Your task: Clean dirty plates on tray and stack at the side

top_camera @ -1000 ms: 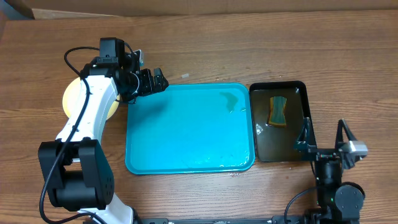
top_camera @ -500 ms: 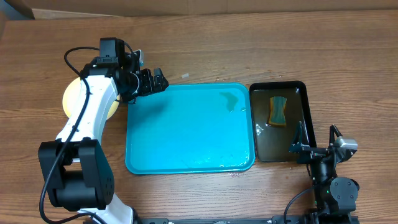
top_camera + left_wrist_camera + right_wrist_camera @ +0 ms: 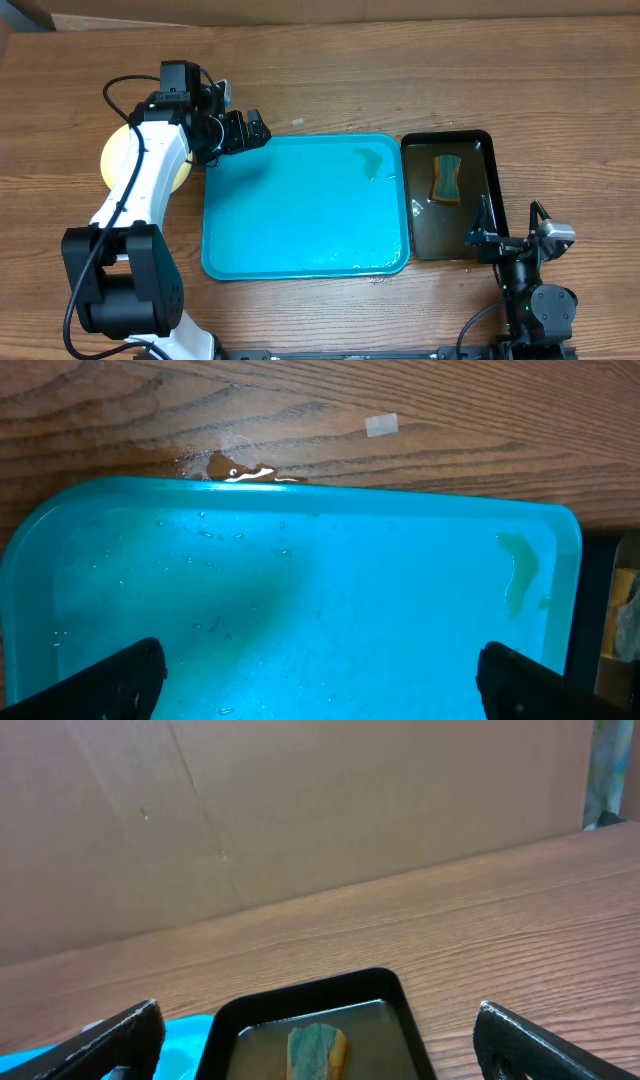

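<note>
The turquoise tray [image 3: 305,205] lies mid-table with no plate on it, only water drops and a greenish smear near its far right corner. A pale yellow-green plate [image 3: 115,160] sits on the table left of the tray, partly hidden under my left arm. I cannot tell whether other plates lie beneath it. My left gripper [image 3: 250,135] is open and empty above the tray's far left corner. In the left wrist view the wet tray [image 3: 300,590] fills the space between the open fingers [image 3: 320,680]. My right gripper [image 3: 510,238] is open and empty by the table's front right.
A narrow black tray [image 3: 450,195] with murky water and a green-and-yellow sponge [image 3: 447,178] stands right of the turquoise tray, and shows in the right wrist view [image 3: 310,1005]. A brown puddle [image 3: 240,468] and a white scrap [image 3: 381,425] lie on the wood behind the tray. A cardboard wall runs along the back.
My right gripper has shifted slightly toward the front left and tilted, then held still. The left arm and tray have not moved.
</note>
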You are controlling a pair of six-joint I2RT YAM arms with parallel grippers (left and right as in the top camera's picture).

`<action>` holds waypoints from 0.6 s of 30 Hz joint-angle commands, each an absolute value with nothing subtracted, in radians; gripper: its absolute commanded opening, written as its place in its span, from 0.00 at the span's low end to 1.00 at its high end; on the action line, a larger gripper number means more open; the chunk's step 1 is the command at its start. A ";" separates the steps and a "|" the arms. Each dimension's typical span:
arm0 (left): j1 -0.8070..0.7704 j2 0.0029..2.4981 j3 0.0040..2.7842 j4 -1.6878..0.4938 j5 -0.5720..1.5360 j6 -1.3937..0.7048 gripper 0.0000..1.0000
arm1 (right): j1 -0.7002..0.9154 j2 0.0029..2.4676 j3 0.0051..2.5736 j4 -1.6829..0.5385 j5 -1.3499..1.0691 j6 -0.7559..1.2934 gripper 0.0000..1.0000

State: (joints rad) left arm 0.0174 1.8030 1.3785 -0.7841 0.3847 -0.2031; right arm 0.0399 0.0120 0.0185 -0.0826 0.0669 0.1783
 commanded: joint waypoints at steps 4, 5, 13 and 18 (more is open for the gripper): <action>0.018 1.811 1.370 -0.781 0.384 -0.210 1.00 | 0.044 0.003 0.008 -0.077 0.073 0.167 1.00; 0.018 1.811 1.370 -0.781 0.384 -0.210 1.00 | 0.044 0.003 0.008 -0.077 0.072 0.167 1.00; 0.015 1.811 1.370 -0.781 0.384 -0.210 1.00 | 0.044 0.003 0.008 -0.077 0.072 0.167 1.00; 0.009 1.755 1.370 -0.785 0.379 -0.210 1.00 | 0.044 0.003 0.008 -0.078 0.072 0.168 1.00</action>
